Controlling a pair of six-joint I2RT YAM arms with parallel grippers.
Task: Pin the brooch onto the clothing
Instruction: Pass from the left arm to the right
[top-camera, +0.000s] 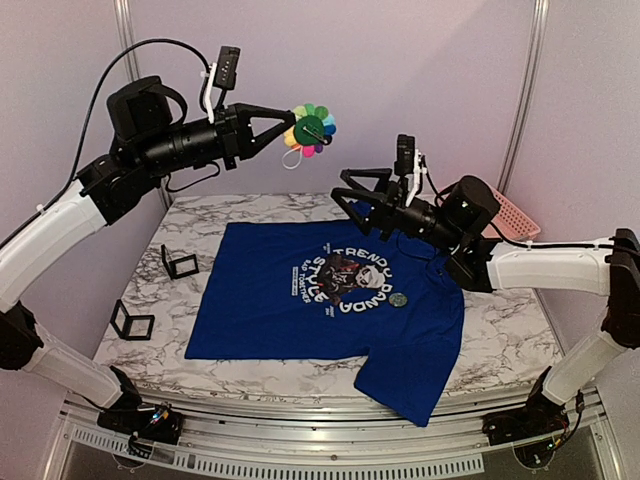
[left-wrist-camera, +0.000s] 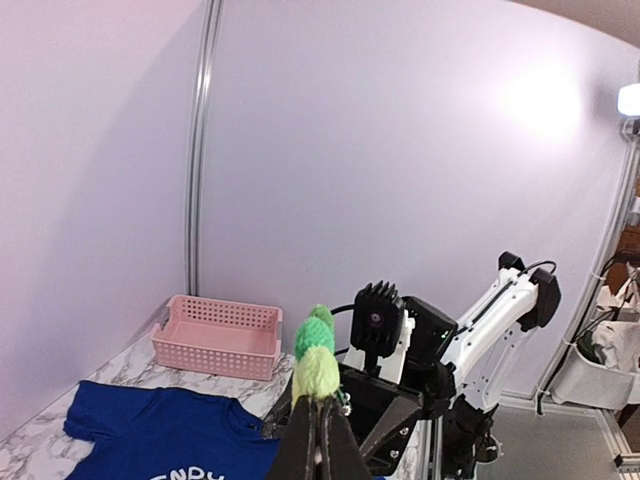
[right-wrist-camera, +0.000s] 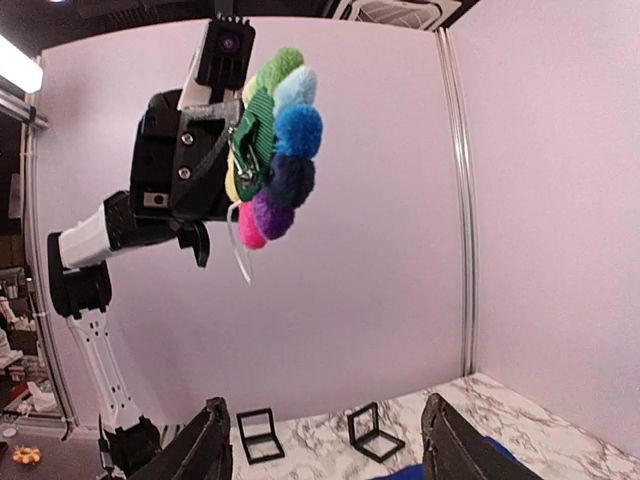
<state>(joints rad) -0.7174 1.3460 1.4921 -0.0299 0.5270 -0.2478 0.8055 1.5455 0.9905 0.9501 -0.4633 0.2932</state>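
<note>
Holding the brooch (top-camera: 312, 127) up in the air, the left end effector (top-camera: 297, 124) is clenched on its edge. The coloured petals are turned toward the right arm, probably to present it for a handover or regrasp.

The right end effector (top-camera: 348, 188) is released, with its fingers (right-wrist-camera: 210, 445) spread wide. It is tilted up at the brooch but not touching it; the top view shows a clear gap. It reads as ready to take the brooch, not gripping anything.

The clothing (top-camera: 290, 300) lies flat on the desk (top-camera: 500, 330), print up, below both arms, so the chest area is exposed for pinning. A round grey disc (top-camera: 398, 299) sits on the shirt just right of the print, possibly a backing piece, but I can't tell.

Two black frame holders (top-camera: 180, 262) stand on the desk left of the shirt, out of the way. A pink basket (top-camera: 515, 215) is at the far right, behind the right arm.

The brooch is well above the clothing and not yet pinned. Its clasp side is visible, a green backing with a metal pin.
</note>
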